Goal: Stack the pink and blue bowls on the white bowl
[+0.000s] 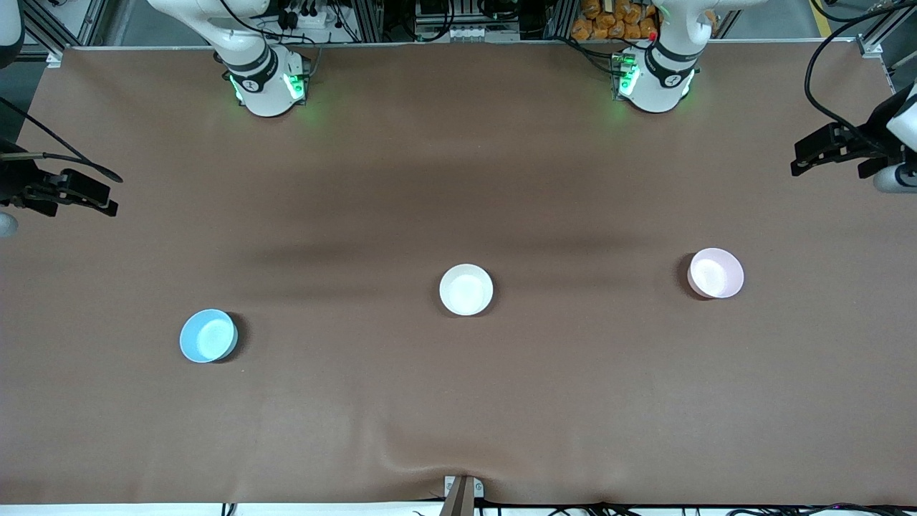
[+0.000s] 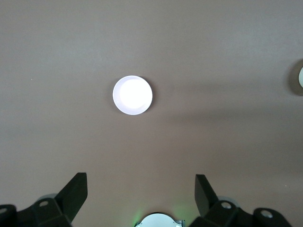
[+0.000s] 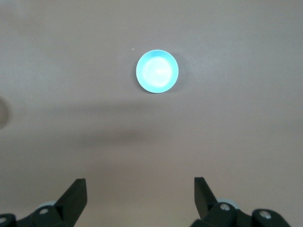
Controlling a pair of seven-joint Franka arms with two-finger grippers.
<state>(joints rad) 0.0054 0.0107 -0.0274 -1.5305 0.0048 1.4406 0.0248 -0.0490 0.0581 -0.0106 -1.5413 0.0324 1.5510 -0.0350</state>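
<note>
- The blue bowl (image 1: 208, 335) is the task thing nearest the front camera. It sits upright, mouth up, on the brown surface (image 1: 458, 416) toward the right arm's end, well apart from the other two bowls.
- The white bowl (image 1: 466, 289) comes next, a little farther from the camera and about midway between the two arms' ends. It is upright and empty, nothing stacked in it yet. That middle spot suits it as the base of the stack, since either arm should be able to reach it.
- The pink bowl (image 1: 716, 273) is slightly farther again, toward the left arm's end, upright with a whitish inside. Each coloured bowl thus lies on the side of the arm best placed to fetch it, in my judgement.
- The right claw (image 3: 140, 198) hangs high over the right arm's end of the surface, fingers spread wide and holding nothing. Its wrist view looks down on the blue bowl.
- The left claw (image 2: 141, 194) hangs high over the left arm's end, likewise wide open and empty, with the pink bowl in its wrist view.
- No bowl is touched, so the stacking looks not yet begun.
</note>
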